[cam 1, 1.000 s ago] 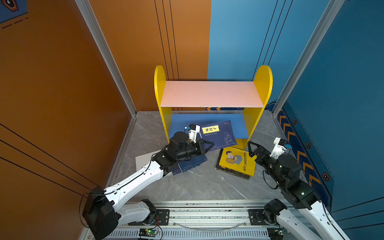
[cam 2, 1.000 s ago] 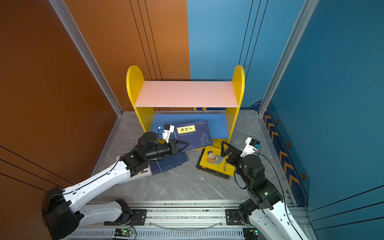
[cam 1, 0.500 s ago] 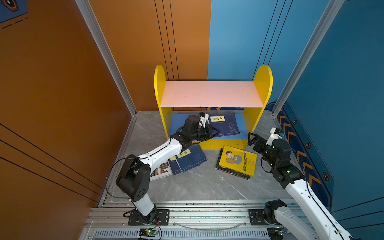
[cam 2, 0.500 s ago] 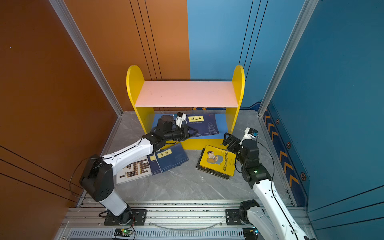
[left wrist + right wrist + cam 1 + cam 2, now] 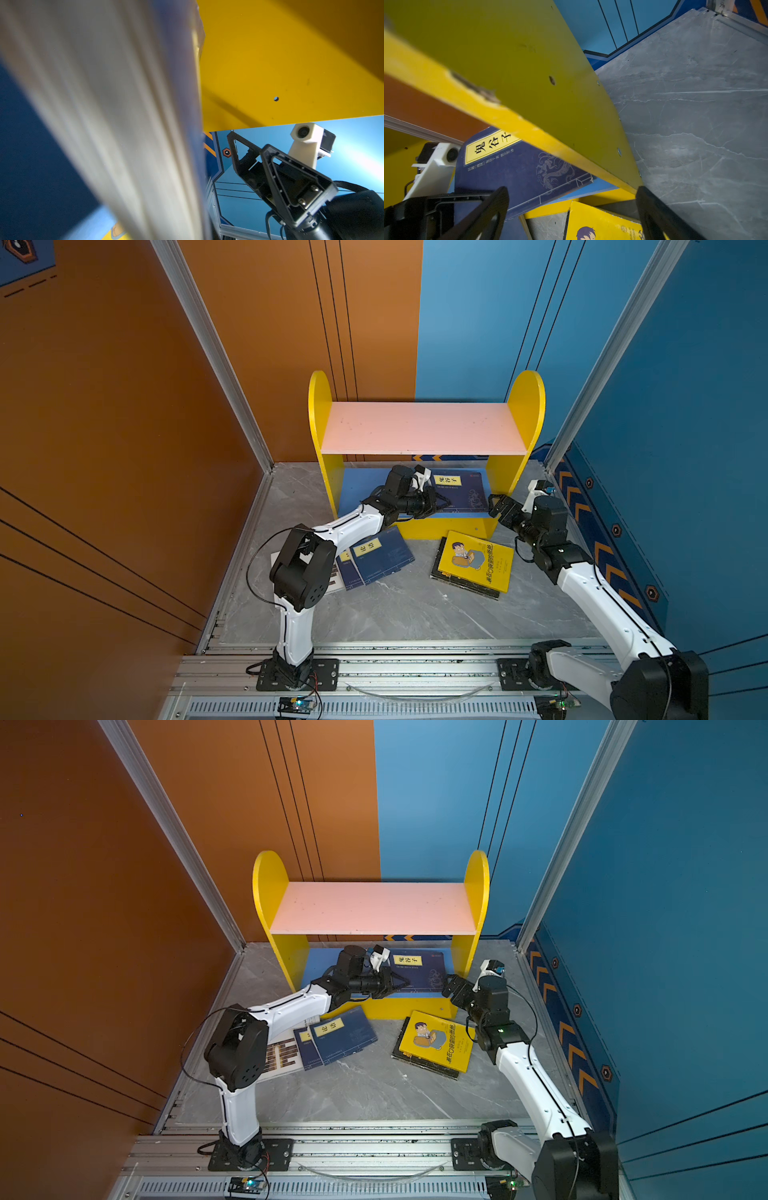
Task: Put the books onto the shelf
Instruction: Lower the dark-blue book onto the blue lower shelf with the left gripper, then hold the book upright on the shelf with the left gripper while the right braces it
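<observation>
While the left pincer [image 5: 441, 506] pinches a thin navy book [image 5: 461, 495] over the smooth blue board [image 5: 359, 489], the right pincer [image 5: 494, 507] stands spread.

shelved navy book [image 5: 461, 497] label reads 鬼谷子 — loose navy book [image 5: 386, 556] label reads 论语.

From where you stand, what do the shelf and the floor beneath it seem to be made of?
Shelf: likely painted wood board, matte; a chipped edge shows a grey core. Floor: grey, white-veined stone look, faint sheen; real marble or print, unclear.
</observation>
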